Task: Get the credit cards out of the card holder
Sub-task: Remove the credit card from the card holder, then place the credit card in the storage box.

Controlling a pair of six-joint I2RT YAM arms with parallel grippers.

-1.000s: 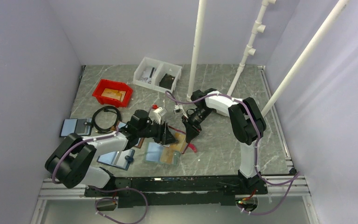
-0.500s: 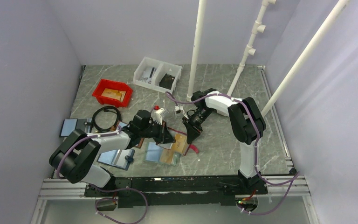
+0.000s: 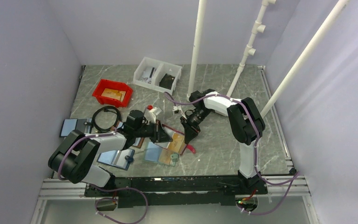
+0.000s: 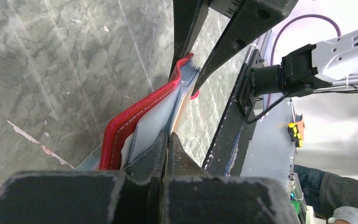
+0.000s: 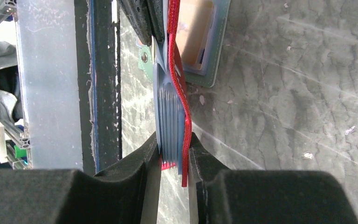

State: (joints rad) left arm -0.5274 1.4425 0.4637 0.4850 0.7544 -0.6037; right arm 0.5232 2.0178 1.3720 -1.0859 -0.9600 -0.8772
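The card holder [image 3: 179, 139], red-edged with pale blue-grey pockets, hangs on edge between my two grippers just above the table. My right gripper [image 5: 173, 149] is shut on its far end, pads pressing the red cover [image 5: 185, 126] and the fanned blue-grey pockets. My left gripper [image 4: 168, 140] is shut at the other end on the thin edge of a tan-orange credit card [image 4: 179, 114] that sticks out beside the red cover [image 4: 135, 112]. From above, the left gripper [image 3: 162, 136] and right gripper [image 3: 189, 134] face each other closely. Other cards stay hidden inside the pockets.
A light teal holder with an orange card [image 3: 168, 157] lies right below the grip. A blue holder [image 3: 116, 158], dark holders [image 3: 74, 126] and a black cable coil [image 3: 106, 117] lie to the left. A red bin [image 3: 113, 92], a white bin [image 3: 157, 74] and white poles [image 3: 196, 46] stand behind.
My left gripper has gone from open to shut on the card's edge and drawn slightly left. The right gripper has kept its hold on the holder.
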